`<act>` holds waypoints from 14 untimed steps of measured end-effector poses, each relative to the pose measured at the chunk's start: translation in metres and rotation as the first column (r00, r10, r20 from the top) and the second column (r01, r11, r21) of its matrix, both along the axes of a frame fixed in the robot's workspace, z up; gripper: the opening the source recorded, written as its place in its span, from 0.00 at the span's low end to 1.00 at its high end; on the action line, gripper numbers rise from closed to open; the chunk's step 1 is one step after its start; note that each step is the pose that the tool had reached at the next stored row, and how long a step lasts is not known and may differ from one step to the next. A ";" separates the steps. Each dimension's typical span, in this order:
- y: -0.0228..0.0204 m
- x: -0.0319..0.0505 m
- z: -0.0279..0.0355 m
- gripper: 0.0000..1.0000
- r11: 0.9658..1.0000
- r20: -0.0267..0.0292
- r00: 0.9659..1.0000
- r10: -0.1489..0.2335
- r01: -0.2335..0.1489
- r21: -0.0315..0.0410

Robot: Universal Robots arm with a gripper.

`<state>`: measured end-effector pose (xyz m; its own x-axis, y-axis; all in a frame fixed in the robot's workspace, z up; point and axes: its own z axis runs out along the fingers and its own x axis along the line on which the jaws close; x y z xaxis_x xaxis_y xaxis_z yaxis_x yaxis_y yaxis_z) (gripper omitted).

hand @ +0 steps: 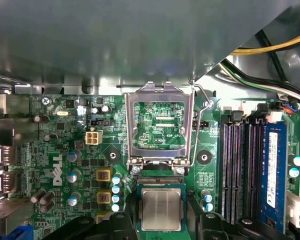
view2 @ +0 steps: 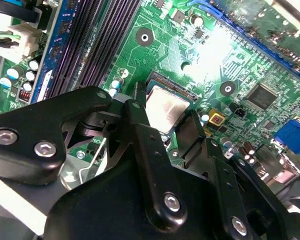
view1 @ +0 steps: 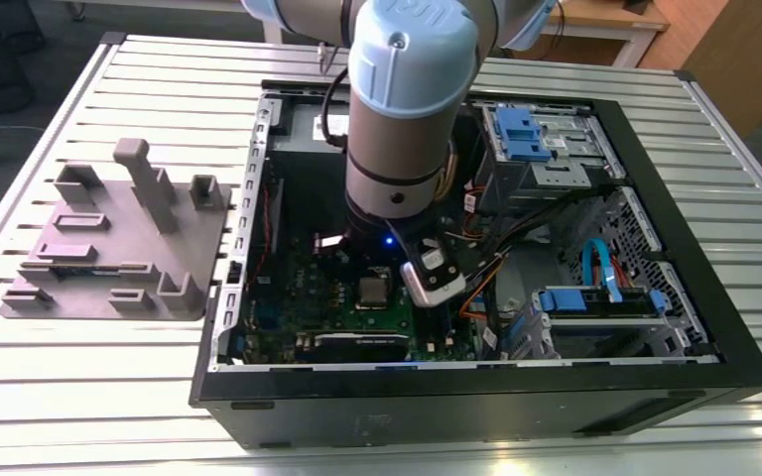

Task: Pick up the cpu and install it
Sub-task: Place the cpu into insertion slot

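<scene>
Second wrist view puts my pincer (view2: 165,111) closest: its two black fingers (view2: 140,130) press against opposite edges of the cpu (view2: 164,106), so I judge it clamped on the chip rather than standing free of it. The cpu lies flat, silver top up, squarely between the fingertips. Being square, it has no long axis to speak of, and its edges run in line with the socket (hand: 160,180) beneath. A thin strip of the socket's gold contacts shows past the chip's far edge in both wrist views. I read that as the chip sitting just above its seat or not fully down in it; I cannot tell which. So the chip is straight below my wrist, and the socket straight below the chip.

On the far side of the socket from my pincer, the metal hold-down frame (hand: 131,125) is swung open, the green motherboard (hand: 65,150) showing through its window. Its wire lever (hand: 196,130) runs alongside, and both are clear of the chip. Further off run the black memory slots (hand: 240,165), with one blue stick (hand: 272,170) fitted.

In the exterior view my arm (view1: 408,119) reaches down into the open computer case (view1: 487,402), which lies on a slatted metal table (view1: 76,397). A grey parts holder (view1: 116,248) rests just beside the case, at the exterior view's left
</scene>
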<state>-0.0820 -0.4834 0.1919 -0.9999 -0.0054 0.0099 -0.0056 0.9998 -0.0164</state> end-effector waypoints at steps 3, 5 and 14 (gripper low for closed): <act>0.0000 -0.0001 -0.0005 0.47 1.000 0.000 1.000 0.000 0.000 0.000; -0.0002 -0.0001 -0.0007 0.47 1.000 0.000 1.000 -0.001 0.001 0.000; -0.0004 -0.0001 -0.0012 0.47 1.000 0.000 1.000 -0.001 0.001 0.000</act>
<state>-0.0821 -0.4838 0.1906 -0.9999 -0.0047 0.0098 -0.0048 0.9999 -0.0162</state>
